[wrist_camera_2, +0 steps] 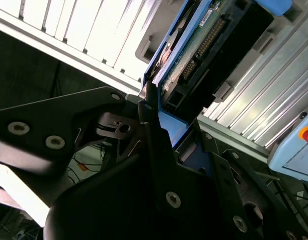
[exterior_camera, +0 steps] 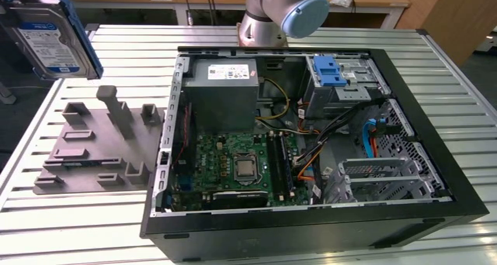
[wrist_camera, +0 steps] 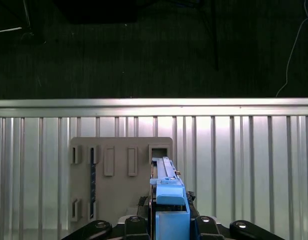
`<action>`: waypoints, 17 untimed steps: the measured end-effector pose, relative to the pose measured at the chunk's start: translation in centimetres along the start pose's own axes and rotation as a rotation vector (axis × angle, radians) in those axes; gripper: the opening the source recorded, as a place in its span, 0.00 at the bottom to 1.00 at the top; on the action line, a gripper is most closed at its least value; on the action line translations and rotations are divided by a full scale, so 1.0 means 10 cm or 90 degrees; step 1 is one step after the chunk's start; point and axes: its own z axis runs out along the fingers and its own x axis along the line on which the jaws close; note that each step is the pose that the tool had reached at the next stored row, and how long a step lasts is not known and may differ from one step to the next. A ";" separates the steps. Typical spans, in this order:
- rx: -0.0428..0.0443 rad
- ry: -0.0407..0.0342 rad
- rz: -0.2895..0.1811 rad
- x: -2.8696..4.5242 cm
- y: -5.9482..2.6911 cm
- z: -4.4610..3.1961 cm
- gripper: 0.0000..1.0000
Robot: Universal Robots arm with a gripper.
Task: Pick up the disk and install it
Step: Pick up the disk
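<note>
The gripper [wrist_camera: 168, 222] is clenched on the disk [exterior_camera: 46, 38], holding it on edge high over the grey fixture plate [exterior_camera: 85, 160]. The open computer case's [exterior_camera: 311, 221] drive cage [exterior_camera: 345, 87] sits well apart, toward the exterior view's right.

Tally:
- disk [exterior_camera: 48, 41]: one
- open computer case [exterior_camera: 311, 227]: one
- grey power supply box [exterior_camera: 225, 102]: one
- green motherboard [exterior_camera: 225, 160]: one
- blue latch [exterior_camera: 330, 73]: one
- grey slotted fixture plate [exterior_camera: 85, 154]: one
- slatted metal table [exterior_camera: 78, 230]: one
- robot arm [exterior_camera: 280, 11]: one
</note>
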 end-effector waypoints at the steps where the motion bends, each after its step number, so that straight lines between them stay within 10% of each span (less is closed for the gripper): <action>1: 0.0000 0.0000 0.000 0.000 0.000 -0.009 0.36; 17: 0.0000 0.0000 0.000 0.000 0.003 -0.119 0.36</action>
